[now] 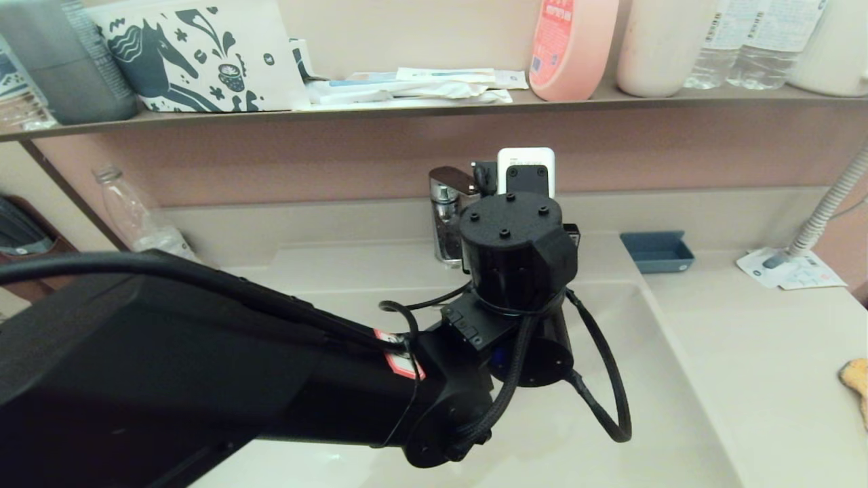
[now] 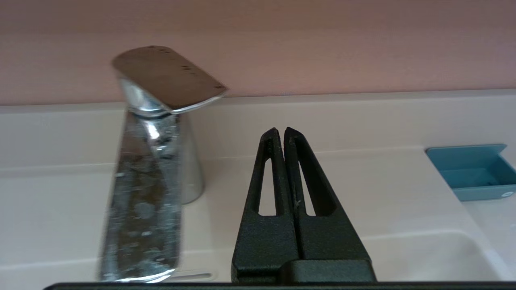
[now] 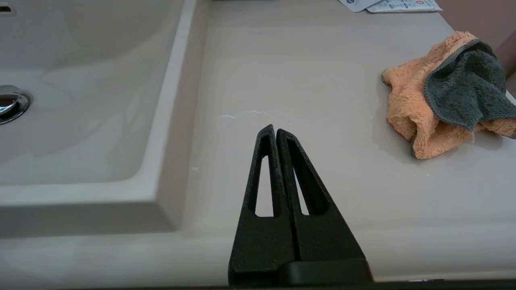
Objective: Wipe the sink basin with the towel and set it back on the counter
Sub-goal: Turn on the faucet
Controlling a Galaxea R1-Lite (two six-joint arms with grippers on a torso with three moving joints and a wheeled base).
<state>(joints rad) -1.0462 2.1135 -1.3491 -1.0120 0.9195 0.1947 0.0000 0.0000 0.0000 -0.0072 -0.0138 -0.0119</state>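
Observation:
The orange-tan towel [image 3: 419,108], with a grey side folded over it, lies crumpled on the beige counter [image 3: 306,64] right of the sink basin [image 3: 80,108]; only its edge [image 1: 856,379] shows in the head view. My right gripper [image 3: 275,129] is shut and empty, low over the counter near its front edge, between basin and towel and well apart from the towel. My left gripper [image 2: 280,131] is shut and empty, held over the basin [image 1: 671,407] just right of the chrome faucet [image 2: 149,169]. The chrome drain plug [image 3: 8,100] shows in the right wrist view.
A blue tray [image 1: 656,251] and a white paper packet [image 1: 790,271] lie at the back of the counter. A grey ribbed hose [image 1: 831,203] comes down at far right. A dark shelf [image 1: 434,102] above carries bottles and packets. My left arm [image 1: 203,366] hides most of the basin.

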